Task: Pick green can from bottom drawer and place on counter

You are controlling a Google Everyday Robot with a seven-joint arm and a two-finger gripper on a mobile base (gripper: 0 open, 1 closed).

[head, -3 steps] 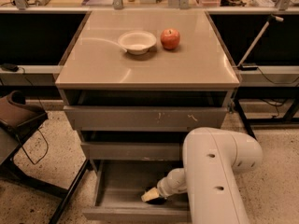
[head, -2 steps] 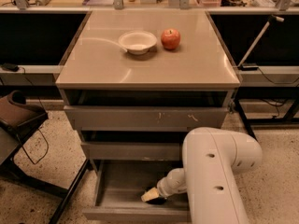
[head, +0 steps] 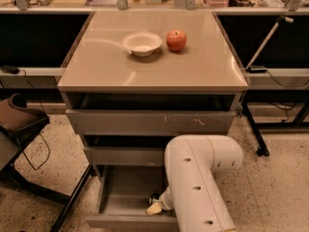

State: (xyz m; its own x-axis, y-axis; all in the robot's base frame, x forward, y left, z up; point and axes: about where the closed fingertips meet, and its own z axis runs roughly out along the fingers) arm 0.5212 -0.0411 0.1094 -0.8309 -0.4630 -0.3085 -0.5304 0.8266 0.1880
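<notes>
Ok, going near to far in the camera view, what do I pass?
Bottom drawer, open, with the gripper down inside it → middle drawer → top drawer → counter → bowl and apple, side by side at about the same depth, bowl on the left.

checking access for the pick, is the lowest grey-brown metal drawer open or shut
Open: the bottom grey-brown metal drawer is pulled out, its tray floor showing, with the gripper inside it.

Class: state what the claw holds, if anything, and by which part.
Cannot be told: the claw sits low in the open bottom drawer, mostly hidden behind the arm.
</notes>
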